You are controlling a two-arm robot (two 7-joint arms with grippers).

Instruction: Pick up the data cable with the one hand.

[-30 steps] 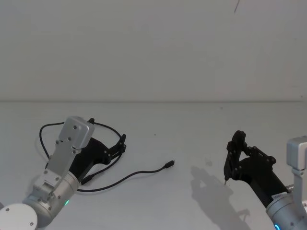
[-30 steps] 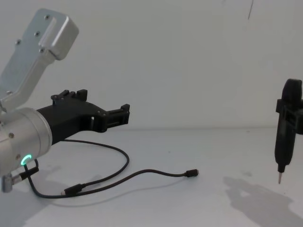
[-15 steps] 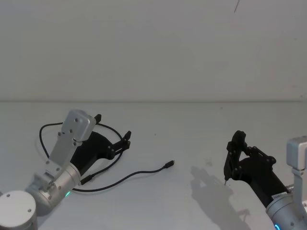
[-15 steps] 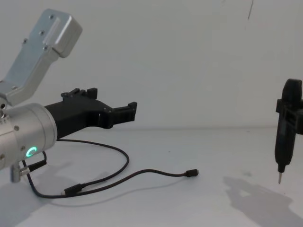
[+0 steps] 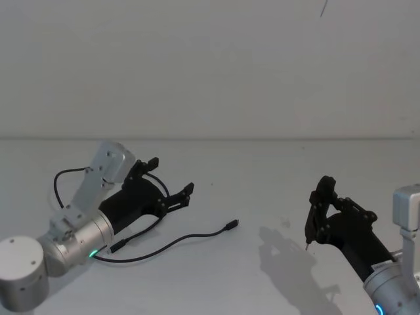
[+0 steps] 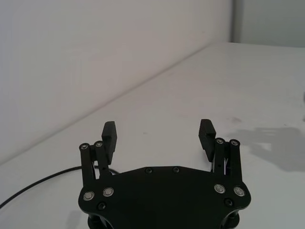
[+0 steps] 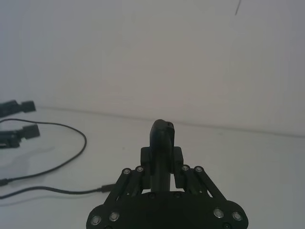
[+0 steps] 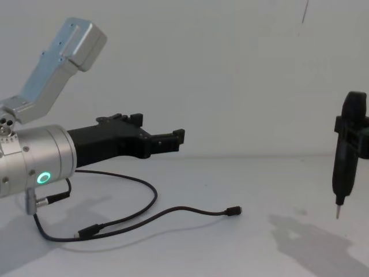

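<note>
Since a second ago my left gripper (image 5: 172,176) has pushed forward and toward the middle of the table (image 5: 275,170). It now reaches out above the looped part of the data cable (image 5: 203,233). Its jaws stand wide apart with nothing between them, which the left wrist view (image 6: 157,129) confirms. From the chest view the left gripper (image 8: 158,127) sits clearly above the tabletop, while the data cable (image 8: 154,199) lies flat on it. One plug end trails toward the centre and the loops curl back under the arm. My right gripper (image 5: 314,220) hangs parked well off to the right, jaws drawn together, clear of the cord. As I judge it, only the approach is done. I have yet to come down, line the jaws across a strand, close, and lift.
</note>
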